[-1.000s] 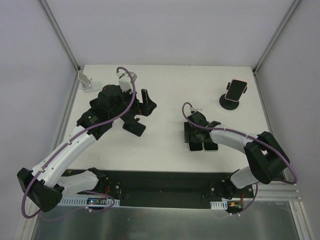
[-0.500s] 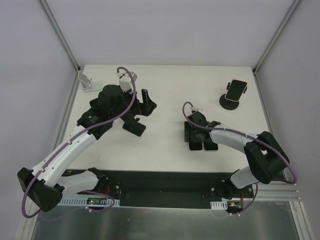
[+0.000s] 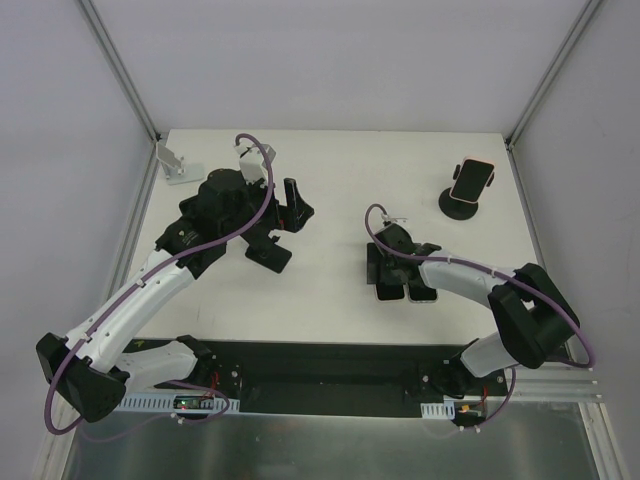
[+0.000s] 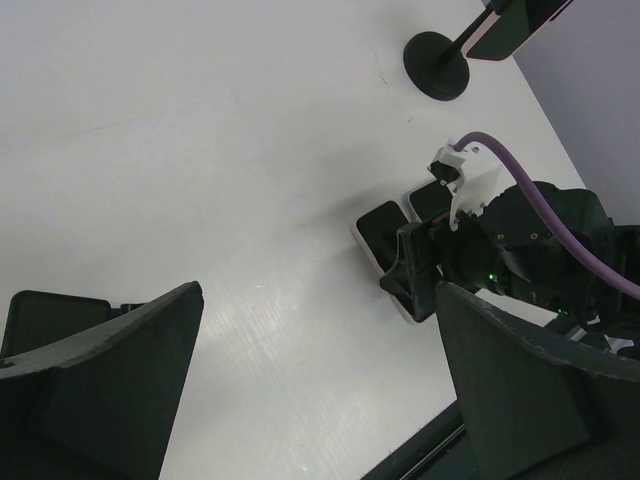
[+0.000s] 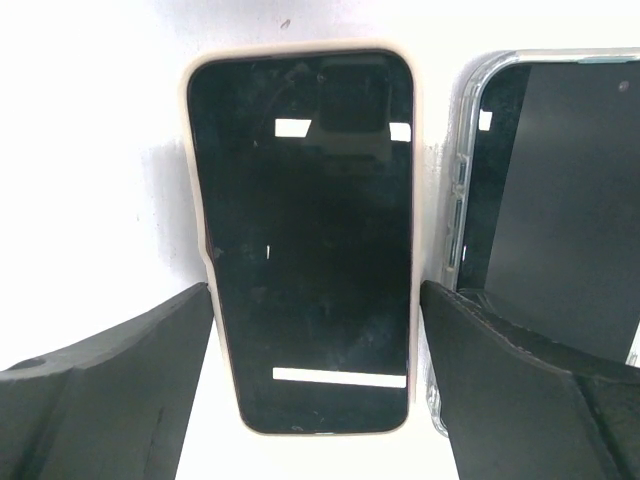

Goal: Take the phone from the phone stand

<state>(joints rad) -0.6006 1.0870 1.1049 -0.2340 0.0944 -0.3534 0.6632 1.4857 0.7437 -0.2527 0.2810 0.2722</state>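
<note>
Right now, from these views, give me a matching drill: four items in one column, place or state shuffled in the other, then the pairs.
1. phone in the black stand
2. cream-cased phone
3. clear-cased phone
4. silver bracket

a. flat, straddled by the open right gripper
b. far left corner
c. clamped off the surface, far right
d. flat, partly under a finger

Pairs: 1-c, 2-a, 3-d, 4-b
</note>
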